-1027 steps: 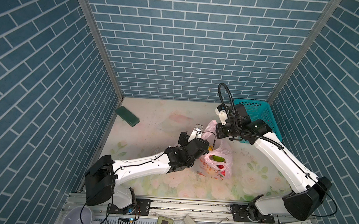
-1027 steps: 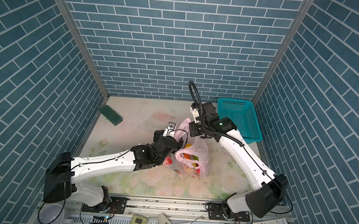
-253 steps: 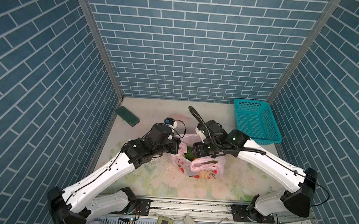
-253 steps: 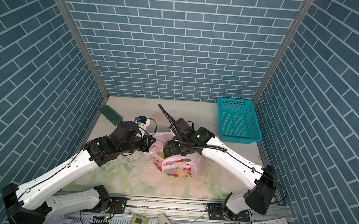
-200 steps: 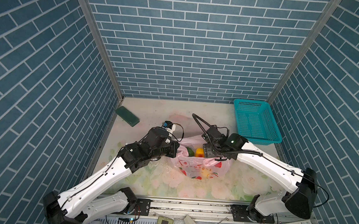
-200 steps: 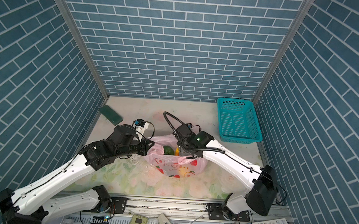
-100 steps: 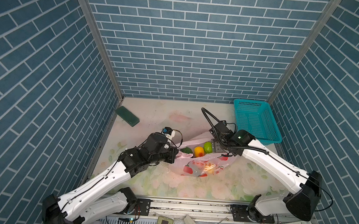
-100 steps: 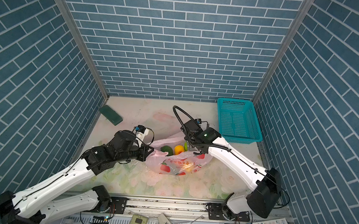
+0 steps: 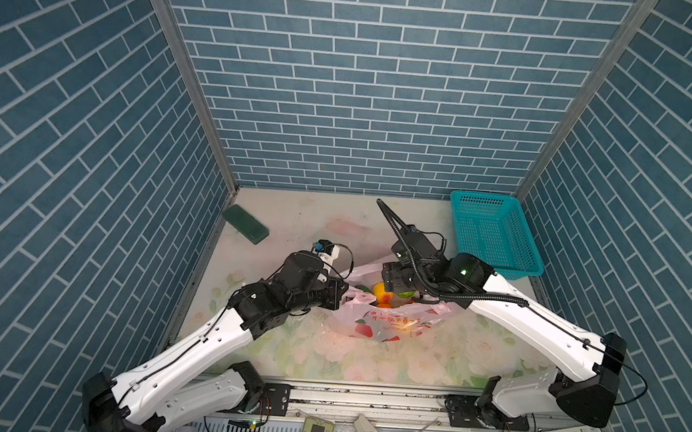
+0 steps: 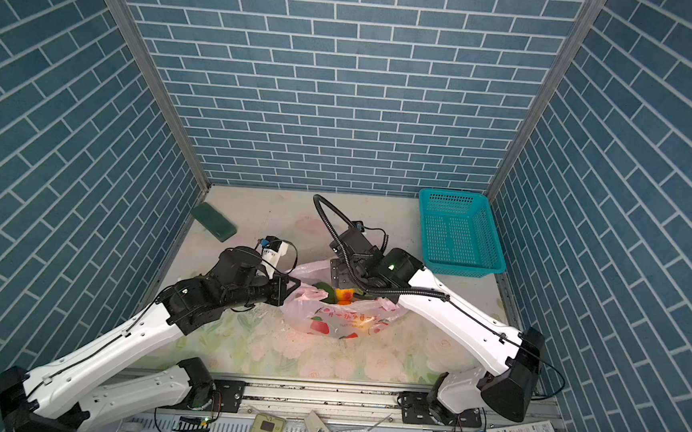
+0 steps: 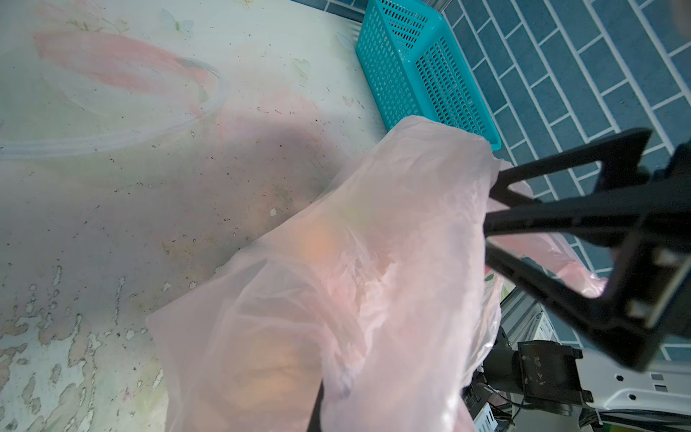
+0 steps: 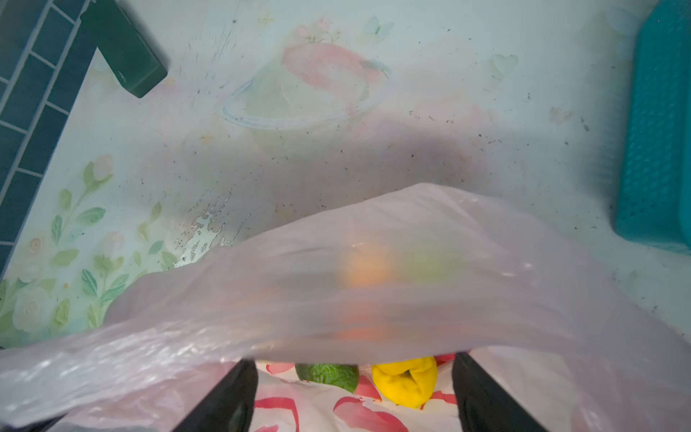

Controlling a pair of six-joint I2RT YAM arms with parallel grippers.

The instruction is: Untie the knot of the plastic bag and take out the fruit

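The pink plastic bag (image 9: 386, 326) (image 10: 335, 320) lies slumped mid-table with its mouth gaping. An orange fruit (image 9: 381, 293) (image 10: 345, 295) and a dark green fruit (image 10: 324, 288) show in the mouth. My left gripper (image 9: 343, 296) (image 10: 291, 290) is shut on the bag's left rim. In the left wrist view the bag (image 11: 355, 269) hides its jaws. My right gripper (image 9: 397, 288) (image 12: 353, 377) hangs open in the mouth. Its fingers (image 12: 224, 396) flank a dark green fruit (image 12: 329, 376) and a yellow fruit (image 12: 405, 381) without touching them. The knot is not in view.
A teal mesh basket (image 9: 483, 198) (image 10: 452, 194) stands at the back right, close behind the right arm. A dark green block (image 9: 245, 229) (image 10: 214, 221) lies at the back left by the wall. Brick walls close three sides.
The bag has sunk flatter and its mouth gapes wider, showing the fruit. My right gripper has shifted slightly left over the mouth. The left gripper has moved and closed on the rim.
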